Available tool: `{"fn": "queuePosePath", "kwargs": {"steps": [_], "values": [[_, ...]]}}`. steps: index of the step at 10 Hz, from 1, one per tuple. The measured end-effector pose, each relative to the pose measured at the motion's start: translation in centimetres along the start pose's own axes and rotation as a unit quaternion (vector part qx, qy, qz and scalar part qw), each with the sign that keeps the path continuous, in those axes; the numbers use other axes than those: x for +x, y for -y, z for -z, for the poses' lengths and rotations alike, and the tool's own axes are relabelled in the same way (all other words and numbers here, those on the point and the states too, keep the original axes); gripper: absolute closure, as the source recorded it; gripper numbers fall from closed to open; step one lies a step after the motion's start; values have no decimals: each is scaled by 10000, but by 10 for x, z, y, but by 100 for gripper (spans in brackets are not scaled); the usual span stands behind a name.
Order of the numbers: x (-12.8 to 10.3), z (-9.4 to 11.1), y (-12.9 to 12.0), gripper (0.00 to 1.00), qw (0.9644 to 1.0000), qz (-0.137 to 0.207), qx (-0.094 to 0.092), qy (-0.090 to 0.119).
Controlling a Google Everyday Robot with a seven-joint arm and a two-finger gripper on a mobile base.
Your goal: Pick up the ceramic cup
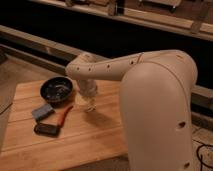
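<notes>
End effector (89, 102) hangs low over the wooden surface (90, 140), just right of the black bowl (56, 89). Its state cannot be told. The ceramic cup is not separately discernible; likely at the end effector. Judgement: glazed ceramic is rigid, slippery and breakable; grip across the rim or wall, firmly.

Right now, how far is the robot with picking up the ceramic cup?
Done: the arm has reached over the wooden table, and the tool hangs just right of the black bowl. In hand: the tool is above the table there, but the ceramic cup itself cannot be made out under it, so a grasp is not confirmed. Left: lifting the cup.
</notes>
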Motion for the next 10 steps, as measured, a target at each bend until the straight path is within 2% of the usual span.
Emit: {"fn": "queuePosePath", "kwargs": {"steps": [3,5,7,10], "values": [[11,34,-12,100,9985,240,-430,253],[19,54,-15,100,9962,369,-690,374],[23,59,-8,100,9953,393,-819,346],[25,53,2,100,9952,349,-896,192]]}}
